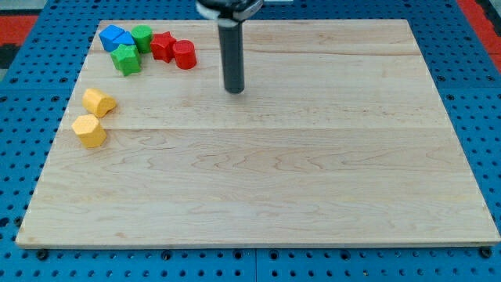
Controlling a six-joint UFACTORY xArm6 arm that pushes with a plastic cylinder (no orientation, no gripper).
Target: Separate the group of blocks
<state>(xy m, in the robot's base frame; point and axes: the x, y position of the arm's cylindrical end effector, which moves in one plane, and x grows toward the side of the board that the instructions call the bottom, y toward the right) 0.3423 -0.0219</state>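
A tight group of blocks sits at the view's top left of the wooden board (313,180): two blue blocks (116,37), a green cylinder (142,36), a green star-like block (126,59), a red star-like block (162,45) and a red cylinder (185,55). Two yellow blocks lie lower left, apart from the group: one (99,102) above the other (89,131). My tip (234,89) rests on the board to the right of the red cylinder, a short gap away, touching no block.
The board lies on a blue perforated table (477,94). The rod's dark mount (228,8) shows at the view's top edge.
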